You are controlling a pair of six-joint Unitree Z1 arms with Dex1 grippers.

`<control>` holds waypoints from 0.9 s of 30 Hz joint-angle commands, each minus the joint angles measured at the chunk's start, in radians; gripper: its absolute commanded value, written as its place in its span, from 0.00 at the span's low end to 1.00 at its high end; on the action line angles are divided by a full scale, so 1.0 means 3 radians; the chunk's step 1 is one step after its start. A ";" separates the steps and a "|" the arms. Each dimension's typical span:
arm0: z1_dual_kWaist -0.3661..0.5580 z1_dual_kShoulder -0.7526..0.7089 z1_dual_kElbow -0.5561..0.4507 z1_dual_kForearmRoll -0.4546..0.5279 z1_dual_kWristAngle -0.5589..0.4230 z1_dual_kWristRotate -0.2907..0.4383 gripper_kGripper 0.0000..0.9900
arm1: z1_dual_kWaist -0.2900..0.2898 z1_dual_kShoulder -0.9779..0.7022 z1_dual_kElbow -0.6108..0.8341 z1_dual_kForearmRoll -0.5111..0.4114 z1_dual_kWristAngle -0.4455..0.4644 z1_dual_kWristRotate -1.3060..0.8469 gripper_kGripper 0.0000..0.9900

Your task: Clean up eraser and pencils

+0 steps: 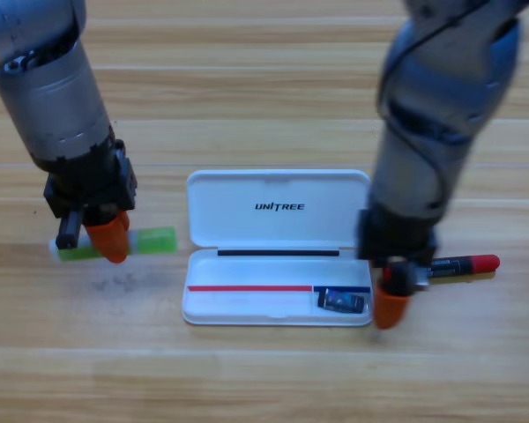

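Two end effectors beside an open white case (278, 201) on a desk.
Right end effector (393, 298) over the light, stiff pen (463, 264) (grip its middle); left end effector (106, 240) over a green eraser (150, 240); jaw states can't be told.

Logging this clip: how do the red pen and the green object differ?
The thick red-ended pen with a black label lies right of the open white plastic case, under the right tool. The pale green block is at left, under the left tool. Both are outside the case.

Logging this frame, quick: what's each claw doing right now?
Left claw: over the green eraser; grip cannot be told.
Right claw: at the red pen; grip cannot be told.
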 commanded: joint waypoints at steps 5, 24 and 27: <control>-0.0439 0.0458 -0.0429 -0.0016 -0.0016 -0.0207 0.00 | -0.0393 -0.1361 0.0729 0.0364 0.0091 -0.0206 0.99; -0.0792 0.0959 -0.0895 0.0009 -0.0057 -0.0391 0.00 | -0.0951 -0.0026 0.0387 -0.0101 0.0091 -0.1377 0.96; -0.0792 0.0974 -0.0890 0.0009 -0.0057 -0.0391 0.00 | -0.0951 0.0076 0.0290 -0.0106 0.0086 -0.1423 0.93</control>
